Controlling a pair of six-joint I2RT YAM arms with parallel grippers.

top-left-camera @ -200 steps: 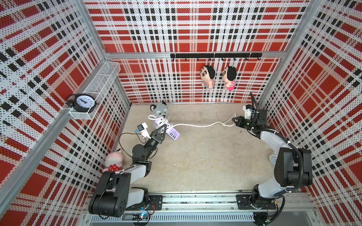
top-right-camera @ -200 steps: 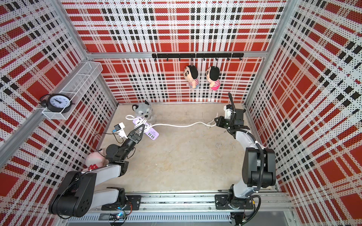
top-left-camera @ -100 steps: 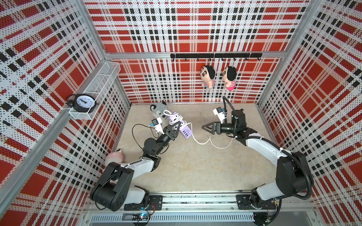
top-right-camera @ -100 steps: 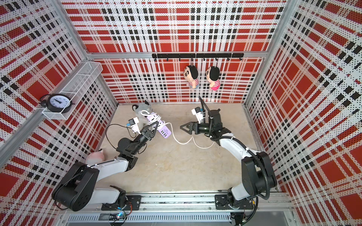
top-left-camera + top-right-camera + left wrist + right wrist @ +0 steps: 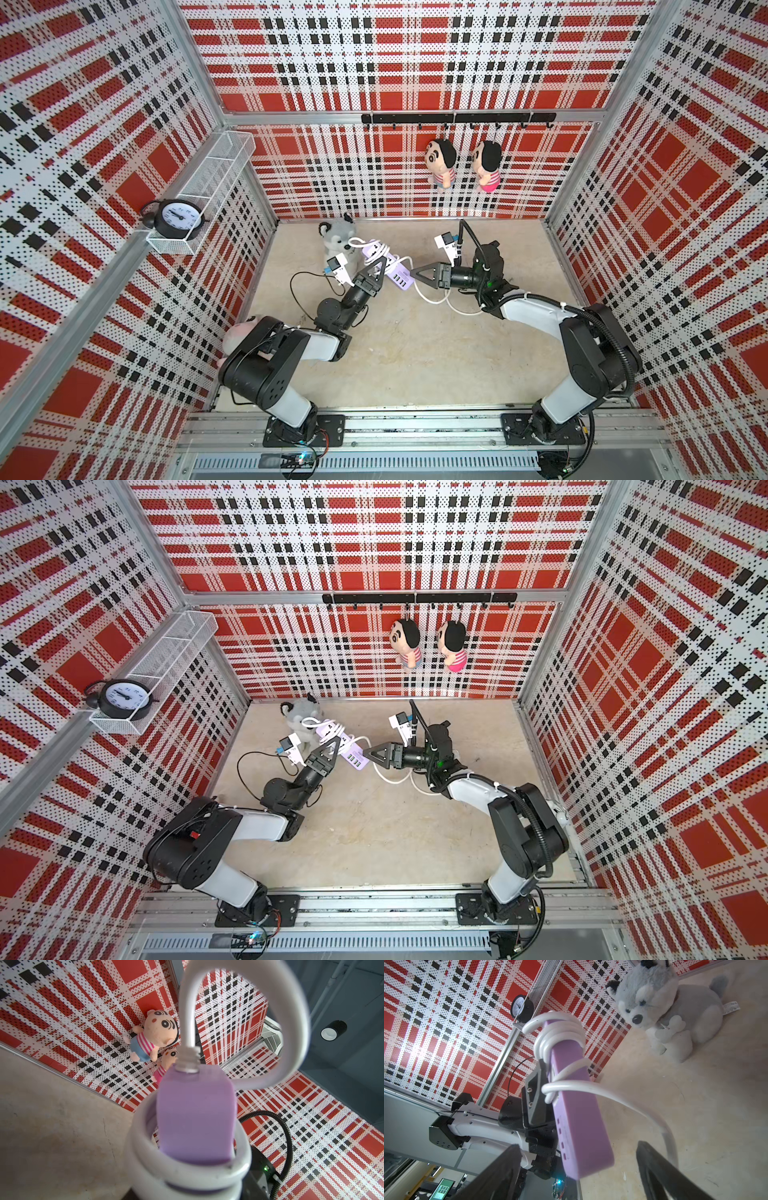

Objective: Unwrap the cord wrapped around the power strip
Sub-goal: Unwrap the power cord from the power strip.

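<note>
1. One pink plush (image 5: 241,332) sits by my left arm's base.
2. My left claw (image 5: 379,264) is clamped on the one power strip (image 5: 397,279), lifted off the tabletop (image 5: 415,353). My right claw (image 5: 415,279) stands wide apart just beside the strip's USB end.
3. One cord (image 5: 560,1030) winds around the strip in several turns, its tail drooping to the tabletop.
4. One husky plush (image 5: 336,241) sits just behind.
5. Two dolls (image 5: 441,164) hang on the back wall.

A clock (image 5: 176,216), a husky plush (image 5: 337,241), two dolls (image 5: 440,164).
In a top view the clock stands in a wire shelf (image 5: 216,174), left; the plush sits left of centre; the dolls hang from a hook rail (image 5: 457,118) above.
</note>
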